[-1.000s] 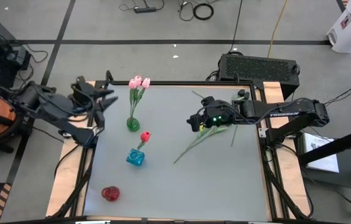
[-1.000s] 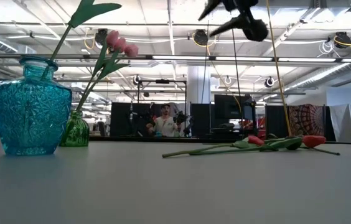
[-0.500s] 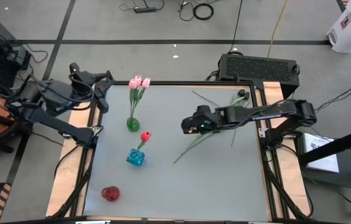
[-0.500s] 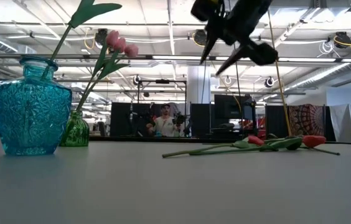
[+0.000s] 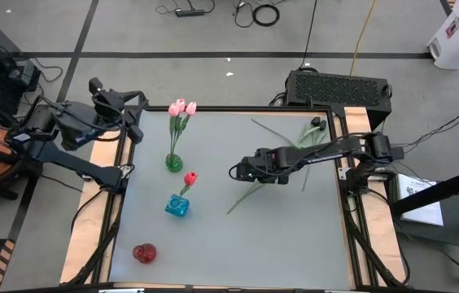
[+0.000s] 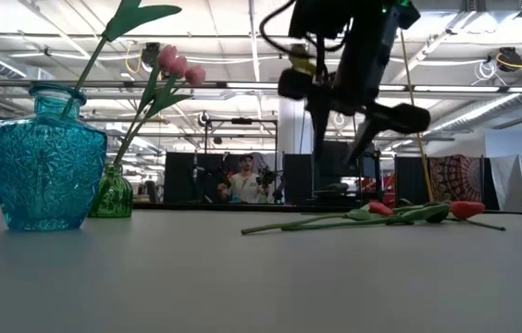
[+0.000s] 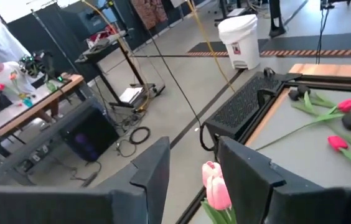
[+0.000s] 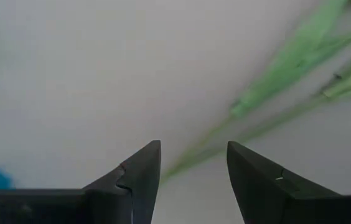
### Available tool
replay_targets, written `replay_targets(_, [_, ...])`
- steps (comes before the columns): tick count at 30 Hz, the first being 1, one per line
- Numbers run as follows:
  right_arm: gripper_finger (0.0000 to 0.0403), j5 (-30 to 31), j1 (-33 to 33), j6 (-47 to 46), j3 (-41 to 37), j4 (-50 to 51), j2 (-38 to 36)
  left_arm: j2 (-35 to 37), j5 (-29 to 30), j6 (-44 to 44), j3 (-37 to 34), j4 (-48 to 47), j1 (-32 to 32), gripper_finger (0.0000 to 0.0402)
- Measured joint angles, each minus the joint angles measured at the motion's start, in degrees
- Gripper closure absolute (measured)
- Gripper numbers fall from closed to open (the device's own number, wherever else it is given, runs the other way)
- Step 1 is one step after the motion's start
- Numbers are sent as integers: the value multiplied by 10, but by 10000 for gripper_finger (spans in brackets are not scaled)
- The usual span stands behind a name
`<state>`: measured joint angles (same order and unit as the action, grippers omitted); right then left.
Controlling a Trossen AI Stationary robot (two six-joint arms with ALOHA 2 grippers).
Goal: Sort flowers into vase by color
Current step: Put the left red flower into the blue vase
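Several flowers [image 5: 272, 177] lie flat on the table right of centre, their red heads [image 6: 465, 209] showing in the low view. More flowers [image 5: 288, 130] lie near the far right corner. My right gripper [image 5: 238, 172] hangs open above the lying stems [image 8: 269, 87], fingers pointing down and clear of the table [image 6: 340, 153]. Three pink flowers [image 5: 182, 107] stand in a green vase [image 5: 173, 162]. A red flower [image 5: 190, 178] stands in a blue vase [image 5: 177, 206]. My left gripper [image 5: 132, 114] waits open at the table's far left corner [image 7: 191, 168].
A red vase [image 5: 143, 253] stands near the front left corner. The table's near right part shows bare grey surface [image 5: 295, 244]. A black box [image 5: 339, 88] sits behind the far edge. A person [image 6: 245, 185] sits in the room beyond the table.
My right gripper has come down toward the lying flowers, tipping from nearly level to pointing down and rolling about its own line. It stays open. My left gripper has swung a little toward the far edge and rolled.
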<state>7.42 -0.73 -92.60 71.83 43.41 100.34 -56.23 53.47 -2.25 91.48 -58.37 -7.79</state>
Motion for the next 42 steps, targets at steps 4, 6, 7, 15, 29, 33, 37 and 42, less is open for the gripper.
replay_targets(4, [227,-5,0,-20,0,9,14,0,0,-17,0,0,0,256])
replay_targets(6, [227,-5,0,-33,0,13,18,0,0,-17,0,0,0,256])
replay_targets(7, [227,-4,0,-38,0,20,19,0,0,-17,0,0,0,256])
replay_targets(15, [227,-3,14,-48,0,69,31,0,0,-15,0,0,0,256])
replay_targets(29, [227,2,66,-25,-1,71,47,0,-8,-12,0,5,0,256])
replay_targets(33, [227,2,72,-25,-4,74,47,0,-8,-12,0,5,0,256])
replay_targets(37, [227,-5,65,-41,-4,67,47,0,-8,-12,0,5,0,256])
replay_targets(42, [227,-13,50,-63,-4,65,47,0,-8,-12,0,5,0,256])
